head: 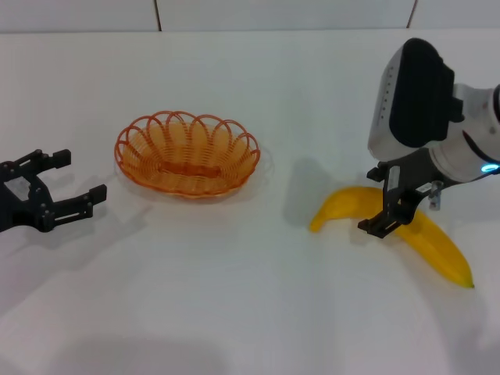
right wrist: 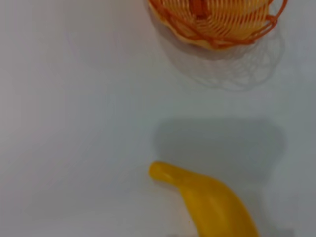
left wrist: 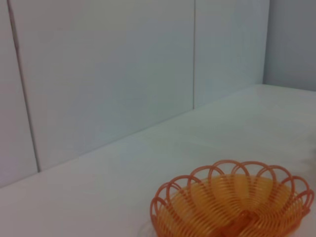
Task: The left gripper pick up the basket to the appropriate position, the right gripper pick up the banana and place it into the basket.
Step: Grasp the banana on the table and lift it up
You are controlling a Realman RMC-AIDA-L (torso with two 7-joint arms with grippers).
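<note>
The orange wire basket (head: 187, 153) sits empty on the white table, left of centre; it also shows in the left wrist view (left wrist: 232, 205) and the right wrist view (right wrist: 217, 19). My left gripper (head: 64, 181) is open to the left of the basket, apart from it. The yellow banana (head: 437, 242) lies on the table at the right; it also shows in the right wrist view (right wrist: 210, 202). My right gripper (head: 402, 205) is over the banana's middle, with one finger (head: 391, 215) in front of it. It is open and does not grip the banana.
The white table (head: 234, 297) spreads out in front of the basket and banana. A white panelled wall (left wrist: 108, 69) stands behind the table's far edge.
</note>
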